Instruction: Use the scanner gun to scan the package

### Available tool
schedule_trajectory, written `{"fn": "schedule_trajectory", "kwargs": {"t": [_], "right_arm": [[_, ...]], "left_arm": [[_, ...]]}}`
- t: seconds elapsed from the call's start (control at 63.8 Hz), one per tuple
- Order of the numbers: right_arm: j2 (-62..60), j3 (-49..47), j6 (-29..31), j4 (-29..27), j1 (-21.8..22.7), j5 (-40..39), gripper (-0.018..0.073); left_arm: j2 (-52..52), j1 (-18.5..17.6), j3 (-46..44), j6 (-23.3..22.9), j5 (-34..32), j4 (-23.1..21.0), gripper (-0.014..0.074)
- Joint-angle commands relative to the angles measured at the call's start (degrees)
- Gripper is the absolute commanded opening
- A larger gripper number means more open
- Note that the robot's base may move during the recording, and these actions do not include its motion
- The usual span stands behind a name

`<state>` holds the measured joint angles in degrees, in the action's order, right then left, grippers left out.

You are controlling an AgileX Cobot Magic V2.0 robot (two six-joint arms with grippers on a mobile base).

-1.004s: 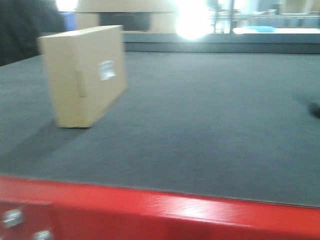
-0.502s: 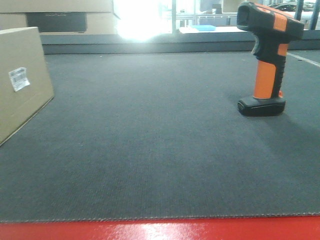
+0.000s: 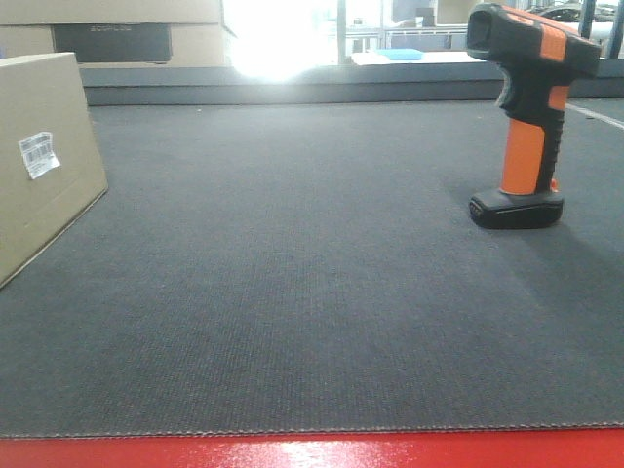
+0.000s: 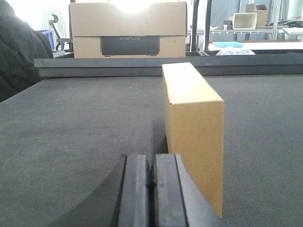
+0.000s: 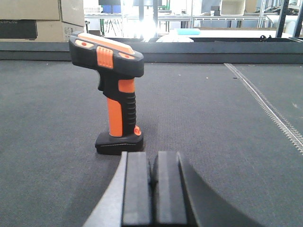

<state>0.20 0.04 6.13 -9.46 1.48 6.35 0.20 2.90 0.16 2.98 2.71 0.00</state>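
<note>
The package (image 3: 44,185), a plain tan cardboard box with a small white barcode sticker (image 3: 39,154), stands on the dark mat at the left edge of the front view. In the left wrist view the package (image 4: 194,127) stands narrow end toward me, just right of and beyond my left gripper (image 4: 151,163), which is shut with nothing in it. The scanner gun (image 3: 526,117), black and orange, stands upright on its flat foot at the right. In the right wrist view the scanner gun (image 5: 116,94) stands just ahead and slightly left of my right gripper (image 5: 152,165), shut and empty.
A cardboard box with a dark printed band (image 4: 128,28) sits behind the raised grey rail (image 4: 151,66) at the mat's far edge. A dark-clothed figure (image 4: 19,52) is at the far left. A red border (image 3: 312,453) runs along the near edge. A seam strip (image 5: 265,104) crosses the mat at right.
The front view swung right: the package slid from centre-left to the left edge and the scanner gun came into sight. Over the last half second the view barely shifted.
</note>
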Motion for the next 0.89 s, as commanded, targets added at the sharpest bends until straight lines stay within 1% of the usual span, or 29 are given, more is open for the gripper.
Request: {"fn": "schedule_trajectory", "kwargs": {"t": [0.0,0.878], "right_arm": [[-0.2,0.0,0.1,0.2,-0.2,-0.8,-0.0166],[-0.2,0.0,0.1,0.2,-0.2,-0.8,-0.0166]], "left_arm": [[-0.2,-0.2,-0.2,-0.1,-1.1,0.3,-0.0111],[-0.2,-0.2,-0.2,-0.1,-1.1,0.3,-0.0111]]}}
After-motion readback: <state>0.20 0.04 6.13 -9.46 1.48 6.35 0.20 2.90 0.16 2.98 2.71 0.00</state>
